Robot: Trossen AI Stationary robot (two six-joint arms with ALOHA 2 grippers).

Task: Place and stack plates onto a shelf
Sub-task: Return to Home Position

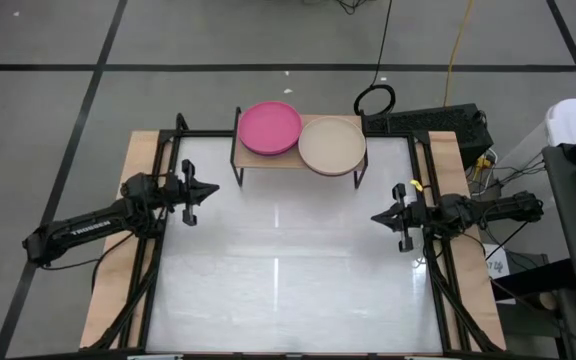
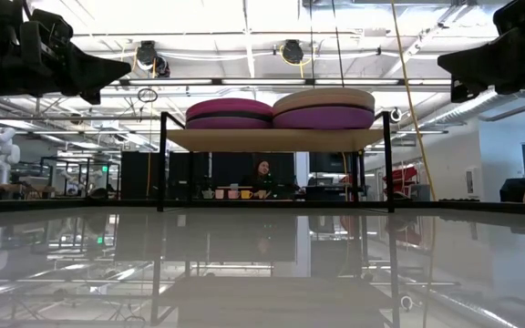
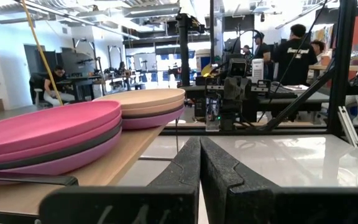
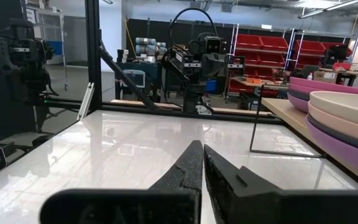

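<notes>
Two stacks of plates rest on the shelf (image 1: 298,160) at the table's far edge. The left stack has a hot pink plate (image 1: 270,128) on top, with a dark grey and a pink one under it (image 3: 55,155). The right stack has a beige plate (image 1: 332,145) on top, over dark grey and purple ones (image 2: 324,117). My left gripper (image 1: 215,189) hovers shut over the table's left side. My right gripper (image 1: 374,216) hovers shut over the right side. Both point toward the table's middle and hold nothing.
The white tabletop (image 1: 288,270) spreads in front of the shelf, inside a black frame (image 1: 158,230). A black cable loop (image 1: 374,99) and a yellow cord (image 1: 455,50) hang down beyond the table. People sit and stand in the room behind (image 3: 297,50).
</notes>
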